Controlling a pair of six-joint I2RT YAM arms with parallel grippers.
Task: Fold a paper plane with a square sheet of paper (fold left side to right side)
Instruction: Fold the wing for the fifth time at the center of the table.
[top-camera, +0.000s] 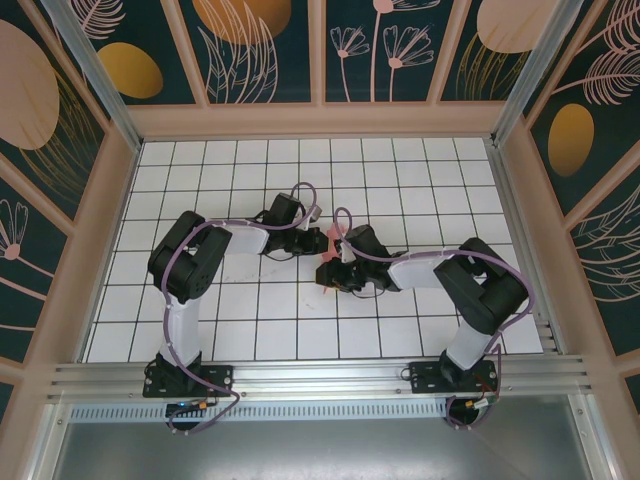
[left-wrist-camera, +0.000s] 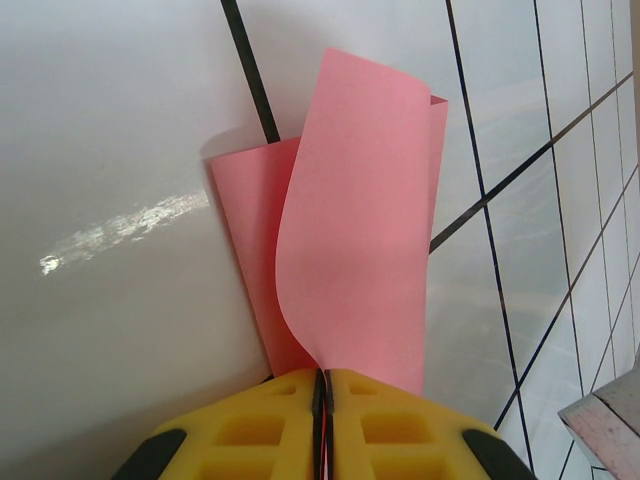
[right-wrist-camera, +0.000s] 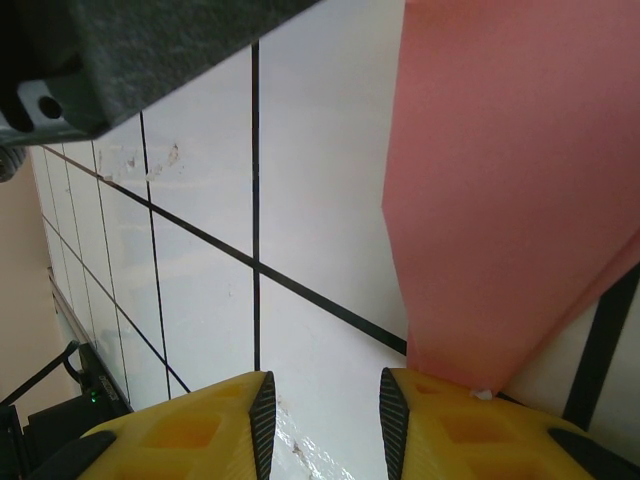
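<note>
**Left gripper** (left-wrist-camera: 322, 380): jaws clenched on the sheet (left-wrist-camera: 350, 230). The yellow fingers (left-wrist-camera: 260, 425) are pressed together, with the paper's near edge pinched in the seam between them.

**Sheet, ahead of these jaws:** it stands in two layers. The front layer curls up and over from the pinch. The rear layer shows beside it at picture-left, partly covered. The far edges of the two layers do not line up. The white gridded table (left-wrist-camera: 110, 130) lies behind.

**Right gripper** (right-wrist-camera: 325, 395): jaws released and parted, with nothing between them. Bare table shows in the gap.

**Sheet, ahead of these jaws:** it sits off to the picture-right side, and its lower corner meets the tip of that side's finger (right-wrist-camera: 450, 415). I cannot tell whether the corner rests on the tip or only passes in front of it.

**Top view:** the two grippers meet near mid-table, with a small pink patch of the sheet between them.
</note>
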